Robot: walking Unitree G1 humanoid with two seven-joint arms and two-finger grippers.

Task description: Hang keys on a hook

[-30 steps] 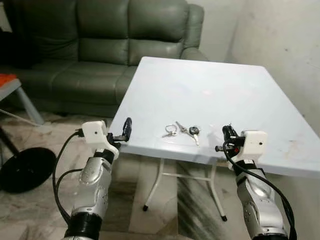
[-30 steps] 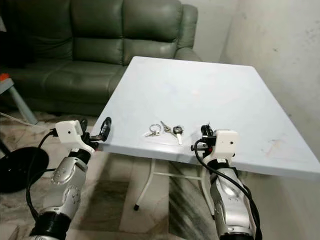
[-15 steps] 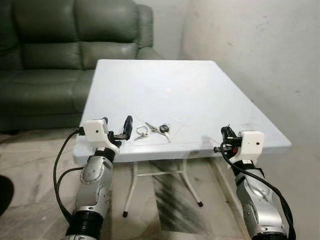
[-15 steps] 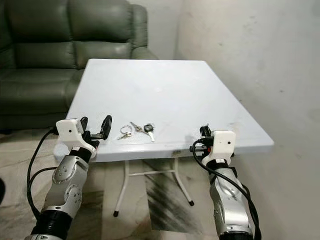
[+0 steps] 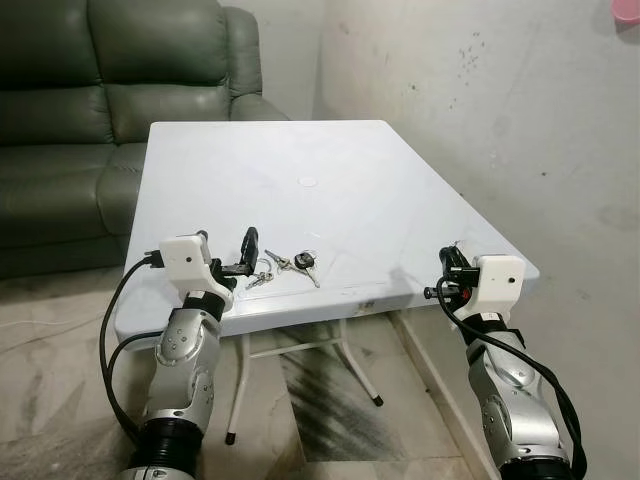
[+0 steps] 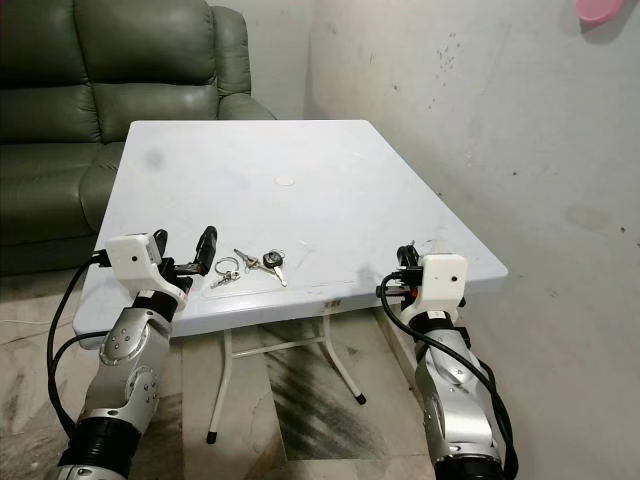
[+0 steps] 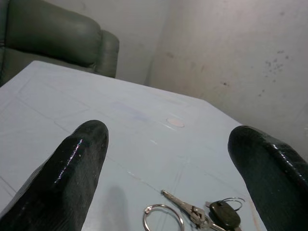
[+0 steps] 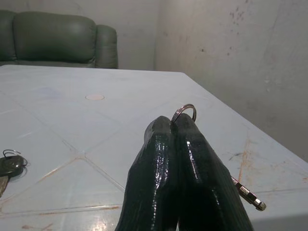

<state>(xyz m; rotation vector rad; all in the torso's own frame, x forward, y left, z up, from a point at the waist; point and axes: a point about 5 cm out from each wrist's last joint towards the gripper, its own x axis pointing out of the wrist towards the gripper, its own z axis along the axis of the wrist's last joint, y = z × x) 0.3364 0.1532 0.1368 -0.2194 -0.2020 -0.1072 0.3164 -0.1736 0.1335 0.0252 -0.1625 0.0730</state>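
Right at the near edge of the white worktop (image 5: pixel 300 170) lie the keys (image 5: pixel 290 265): a loose bunch with a split ring with small keys on it, a slim metal key and a black-headed key, all flat on the surface. The left pincer (image 5: pixel 243 258) hovers just beside them, low over the edge, with its black fingers (image 7: pixel 82 154) spread wide and the bunch lying ahead between them.

Over at the worktop's near right corner, the right pincer (image 5: pixel 448 275) is closed tight. Its wrist view shows a thin metal ring (image 8: pixel 185 106) nipped between the tips, with what looks like a key blade (image 8: pixel 249 194) poking out beside the fingers.

I'd judge the bunch to be light, hard and slick, and inclined to skate on the smooth plastic top if nudged. The parts are only loosely linked, so they will swing and dangle once lifted. Flat metal is awkward to pinch from above; the black key head looks the thickest hold. For hanging, though, the ring should stay free and open to the hook.

A grey-green sofa (image 5: pixel 60 100) stands beyond the worktop, and a stained wall (image 5: pixel 480 100) runs along its right side. High on that wall a pink thing (image 5: pixel 628 8) is cut by the frame; I can't tell whether it is the hook.
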